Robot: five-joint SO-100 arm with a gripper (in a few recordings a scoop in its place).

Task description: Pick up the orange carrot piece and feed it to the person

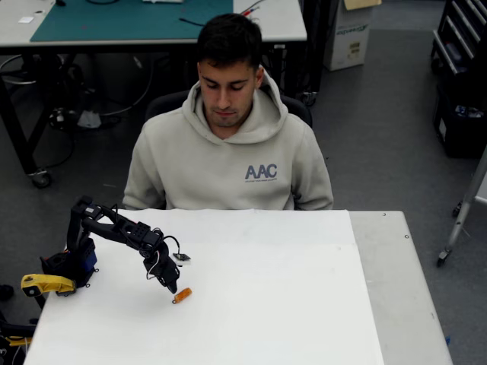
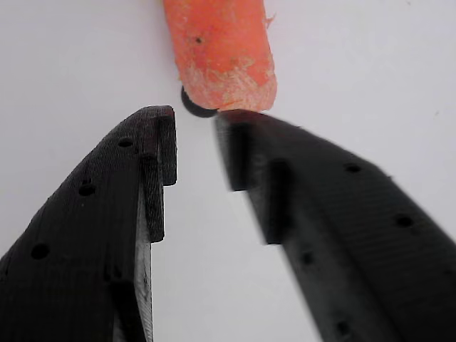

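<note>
Currently the tool (image 2: pixel 196 121) is seen nearly shut, nothing gripped, tips low over the white bench (image 1: pixel 304 304). A miss is judged likely: the orange carrot piece (image 2: pixel 221 50) sits just beyond the tips at top centre of the wrist view, not yet between them, so closing now could pinch only its end and roll or flick it away. In the overhead view the orange carrot piece (image 1: pixel 182 295) lies lower left of centre, right at the tool (image 1: pixel 172 287), well apart from the person (image 1: pixel 228 152) seated at the bench's upper edge.

grey floor (image 1: pixel 380 114), green-topped desk (image 1: pixel 129 19), white table (image 1: pixel 304 304)
</note>
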